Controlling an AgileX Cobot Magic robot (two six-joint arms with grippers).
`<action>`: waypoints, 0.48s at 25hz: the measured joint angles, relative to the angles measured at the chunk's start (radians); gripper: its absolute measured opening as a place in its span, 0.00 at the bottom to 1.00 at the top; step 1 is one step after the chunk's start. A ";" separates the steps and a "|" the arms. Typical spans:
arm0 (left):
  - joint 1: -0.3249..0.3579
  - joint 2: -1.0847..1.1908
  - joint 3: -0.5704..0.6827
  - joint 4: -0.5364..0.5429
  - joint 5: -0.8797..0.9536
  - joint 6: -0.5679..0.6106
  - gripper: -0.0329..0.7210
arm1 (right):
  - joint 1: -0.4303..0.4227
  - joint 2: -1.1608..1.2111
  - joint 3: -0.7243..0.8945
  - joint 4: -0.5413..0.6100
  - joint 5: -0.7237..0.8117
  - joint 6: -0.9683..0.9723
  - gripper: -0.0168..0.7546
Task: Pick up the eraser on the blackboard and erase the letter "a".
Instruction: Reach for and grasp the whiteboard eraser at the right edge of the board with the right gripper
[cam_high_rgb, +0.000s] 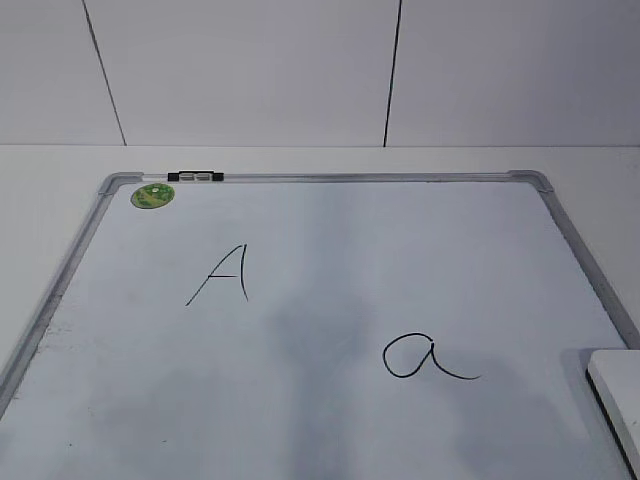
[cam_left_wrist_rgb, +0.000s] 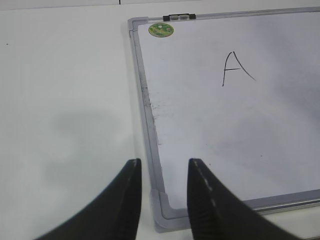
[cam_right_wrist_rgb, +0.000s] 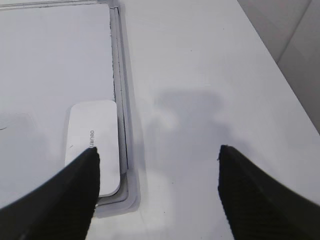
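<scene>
The blackboard (cam_high_rgb: 330, 250) is a white board with a silver-grey frame lying flat on the table. The cursive letter "a" (cam_high_rgb: 425, 357) is drawn in black at its right front. The eraser (cam_high_rgb: 617, 395) is a white block with a black underside at the board's right front corner; it also shows in the right wrist view (cam_right_wrist_rgb: 93, 142). My right gripper (cam_right_wrist_rgb: 157, 157) is open and empty, above the table just right of the eraser. My left gripper (cam_left_wrist_rgb: 164, 167) is open and empty over the board's left front corner (cam_left_wrist_rgb: 167, 210). Neither gripper shows in the exterior view.
An angular capital "A" (cam_high_rgb: 225, 273) is drawn at the board's left. A round green sticker (cam_high_rgb: 153, 195) and a small black clip (cam_high_rgb: 196, 177) sit at the far left corner. White table (cam_right_wrist_rgb: 210, 75) surrounds the board; a panelled wall stands behind.
</scene>
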 joint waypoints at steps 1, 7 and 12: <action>0.000 0.000 0.000 0.000 0.000 0.000 0.36 | 0.000 0.000 0.000 0.000 0.000 0.000 0.78; 0.000 0.000 0.000 0.000 0.000 0.000 0.36 | 0.000 0.002 -0.015 0.046 0.015 -0.019 0.78; 0.000 0.000 0.000 0.000 0.000 0.000 0.36 | 0.000 0.138 -0.103 0.082 0.034 -0.074 0.78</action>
